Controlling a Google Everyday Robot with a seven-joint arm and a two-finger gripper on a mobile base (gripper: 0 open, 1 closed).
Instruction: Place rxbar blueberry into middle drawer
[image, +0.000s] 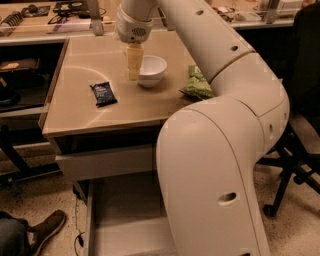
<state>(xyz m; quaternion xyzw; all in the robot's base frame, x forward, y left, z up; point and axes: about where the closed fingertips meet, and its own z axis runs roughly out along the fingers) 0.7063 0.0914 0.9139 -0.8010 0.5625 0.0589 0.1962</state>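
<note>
In the camera view, the robot's bulky white arm (215, 150) fills the right foreground, hiding the right part of the open middle drawer (127, 205) and an edge of the green chip bag (196, 85). On the tan table (100, 117) a white bowl (152, 70) stands just right of the gripper (133, 75), which hangs low over the tabletop; from this side I cannot tell whether it is spread or closed. The rxbar blueberry (103, 93) lies flat on the table, left of and nearer the front edge than the gripper, apart from it. A brown shoe (47, 227) rests on the floor at lower left.
</note>
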